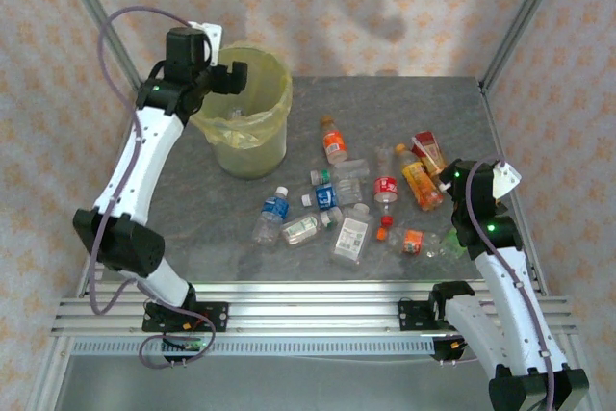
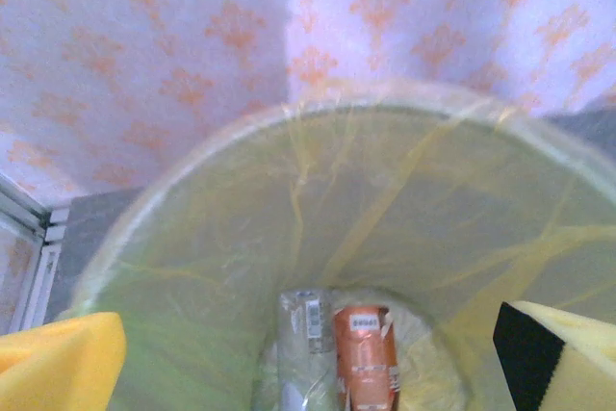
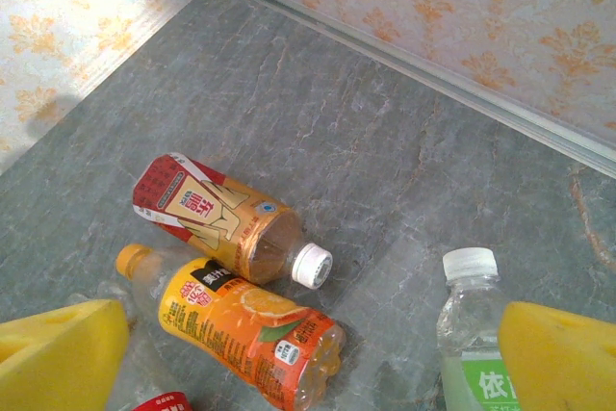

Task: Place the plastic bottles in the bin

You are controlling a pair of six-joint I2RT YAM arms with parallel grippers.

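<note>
Left wrist: yellow-lined bin [image 2: 404, 180] holds bottles [image 2: 366, 358]; left end effector [image 2: 308, 358], right end effector [image 3: 308, 353] spread.

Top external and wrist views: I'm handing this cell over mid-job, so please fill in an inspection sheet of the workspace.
Surface: grey stone-look table, no spills seen.
Job's things: bin upright at far left with a yellow-green liner, holding a clear bottle and an orange-labelled bottle; roughly ten plastic bottles lie scattered to its right.
Clutter: nothing seen.
Grippers: left gripper open and empty above the bin; right gripper open and empty over bottles at the table's right.
Cables: left arm cable loops free; right arm cable runs along the arm.
Surroundings: patterned walls, aluminium frame.
</note>
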